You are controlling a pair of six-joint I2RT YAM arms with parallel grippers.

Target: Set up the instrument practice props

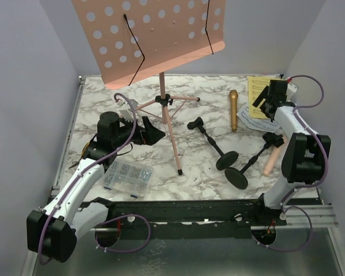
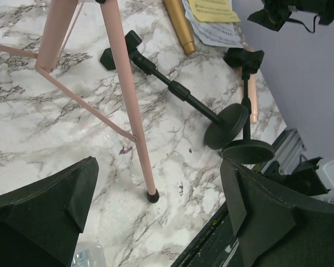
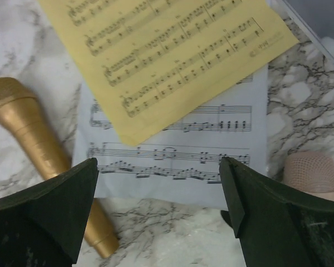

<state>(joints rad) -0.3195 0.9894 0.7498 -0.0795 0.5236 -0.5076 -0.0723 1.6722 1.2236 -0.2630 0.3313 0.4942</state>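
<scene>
The pink perforated music rack (image 1: 149, 34) stands on its tripod at the back, one leg (image 2: 131, 105) ending just ahead of my left gripper (image 2: 158, 211). That left gripper (image 1: 152, 131) is open and holds nothing. Two black mic holders (image 1: 213, 141) (image 1: 250, 164) lie on their sides, bases toward the front. The gold microphone (image 1: 233, 109) lies flat beside the yellow page (image 3: 172, 50), which overlaps the white page (image 3: 200, 150). My right gripper (image 3: 158, 206) hovers open above the white page's near edge. The pink microphone (image 1: 272, 158) lies at the right.
A clear compartment box of screws (image 1: 126, 177) sits at the front left beside my left arm. The black rail (image 1: 207, 210) runs along the table's front edge. Grey walls close in on both sides.
</scene>
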